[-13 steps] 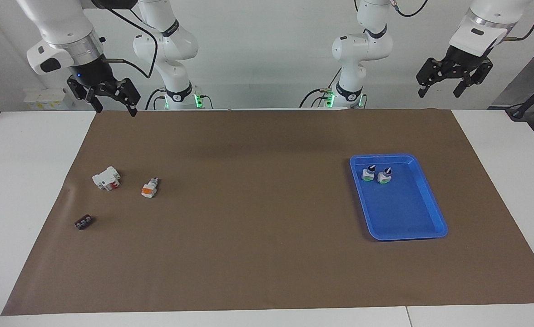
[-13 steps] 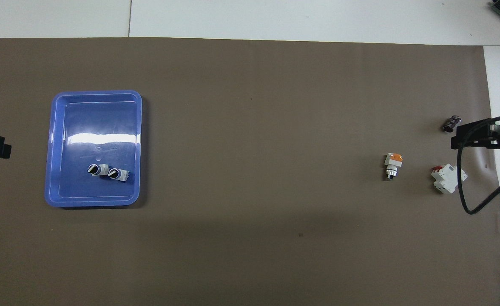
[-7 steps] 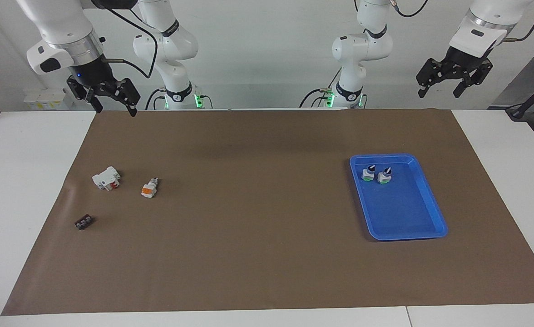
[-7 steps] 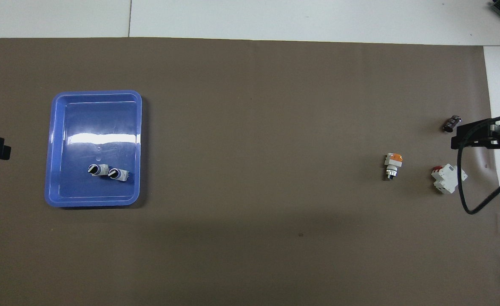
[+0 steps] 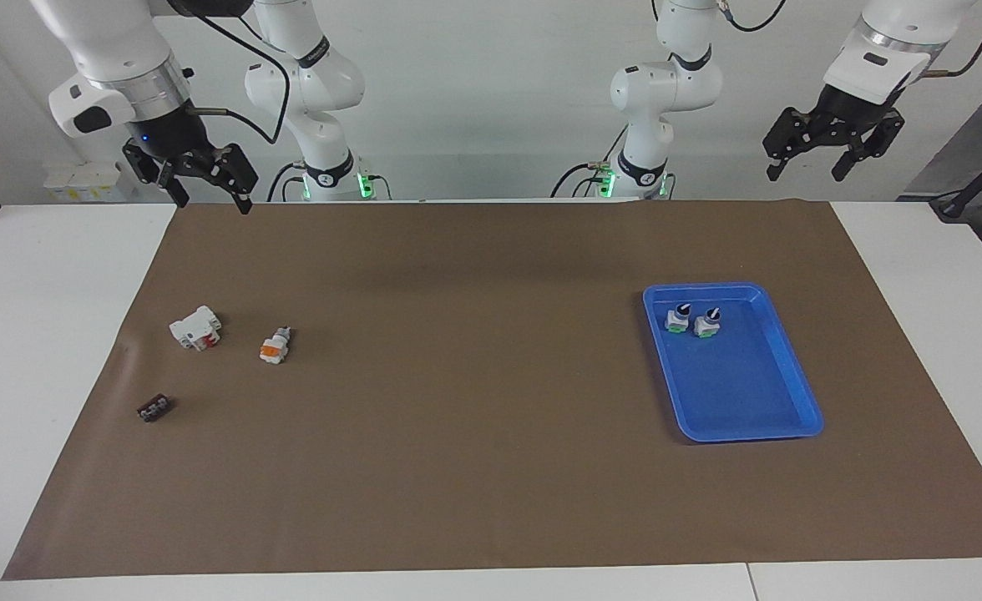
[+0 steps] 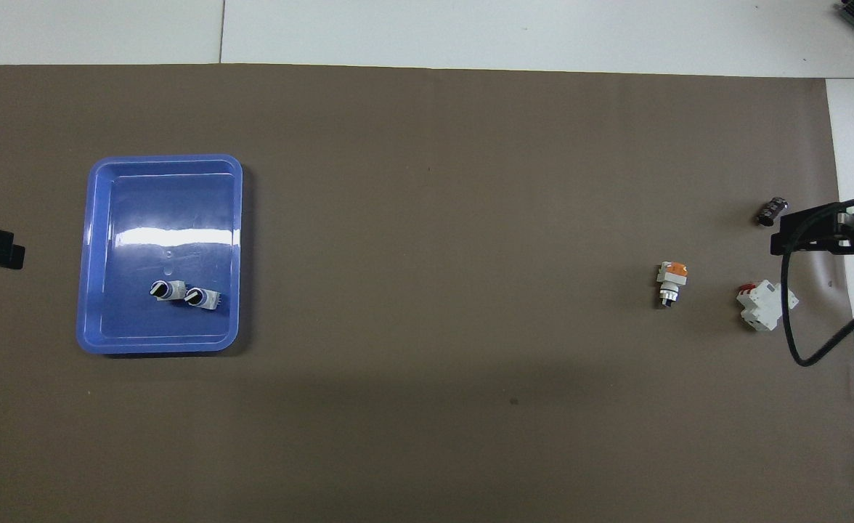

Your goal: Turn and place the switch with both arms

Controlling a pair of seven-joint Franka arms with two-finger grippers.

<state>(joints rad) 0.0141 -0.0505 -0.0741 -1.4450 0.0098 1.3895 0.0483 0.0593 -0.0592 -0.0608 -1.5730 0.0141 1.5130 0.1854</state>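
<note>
Two white-grey switches with green ends and black knobs, switch (image 5: 677, 319) (image 6: 165, 289) and its twin (image 5: 706, 325) (image 6: 202, 298), stand side by side in the blue tray (image 5: 746, 388) (image 6: 165, 203), in the part nearer the robots. My left gripper (image 5: 804, 173) hangs open and empty, high over the left arm's end of the table and well clear of the tray. My right gripper (image 5: 213, 200) hangs open and empty, high over the right arm's end of the brown mat (image 5: 458, 376).
Toward the right arm's end of the mat lie an orange-ended switch (image 5: 274, 346) (image 6: 670, 280), a larger white block with red (image 5: 196, 327) (image 6: 765, 305) and a small dark part (image 5: 154, 408) (image 6: 771, 211). A black cable (image 6: 790, 319) hangs from the right wrist.
The left gripper has drifted slightly sideways. The right gripper and everything on the table have stayed put.
</note>
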